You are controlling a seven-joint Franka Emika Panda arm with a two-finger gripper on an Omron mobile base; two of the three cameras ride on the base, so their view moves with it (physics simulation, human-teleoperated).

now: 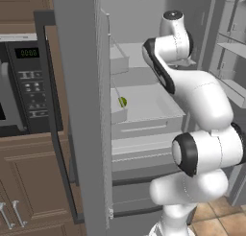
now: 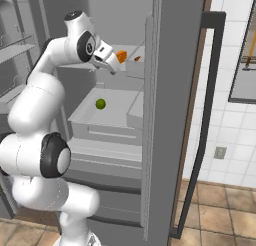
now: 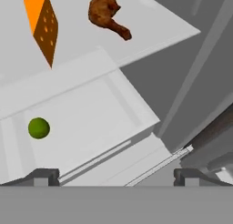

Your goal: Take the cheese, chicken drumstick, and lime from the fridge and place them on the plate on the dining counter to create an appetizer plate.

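The fridge (image 1: pixel 81 110) stands open with my arm reaching inside. On an upper shelf lie the orange cheese (image 3: pixel 43 27) wedge and, to its right, the reddish-brown chicken drumstick (image 3: pixel 108 14). The cheese (image 2: pixel 121 56) sits just beyond my gripper (image 2: pixel 112 65). One level lower, the green lime (image 3: pixel 38 128) rests on a pale drawer top, also seen as the lime (image 1: pixel 122 101) and the lime (image 2: pixel 100 104). My gripper (image 3: pixel 116 177) is open, nothing between its fingertips (image 3: pixel 43 175), above and short of the foods. The plate and the dining counter are out of view.
A black microwave (image 1: pixel 24 86) sits in brown cabinets (image 1: pixel 29 182) left of the fridge. Door bins (image 1: pixel 230 48) line the open door on the right. The other door (image 2: pixel 170 115) with its dark handle (image 2: pixel 200 130) stands close on the right, a tiled wall (image 2: pixel 230 130) beyond.
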